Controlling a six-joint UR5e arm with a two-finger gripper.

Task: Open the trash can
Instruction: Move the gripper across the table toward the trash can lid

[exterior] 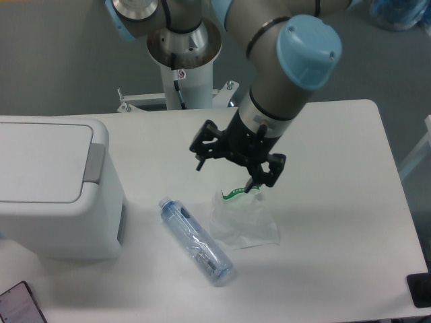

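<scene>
Gripper hangs mid-table, fingers spread wide, holding nothing; trash can sits at nine o'clock, lid flat, plastic bag just below.

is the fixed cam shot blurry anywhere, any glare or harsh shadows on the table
Fixed camera: lighting is soft and even, with only faint shadows beside the trash can and under the plastic bottle; no strong glare on the table; the gripper and arm look slightly soft, while the crumpled plastic bag is reasonably sharp.
</scene>
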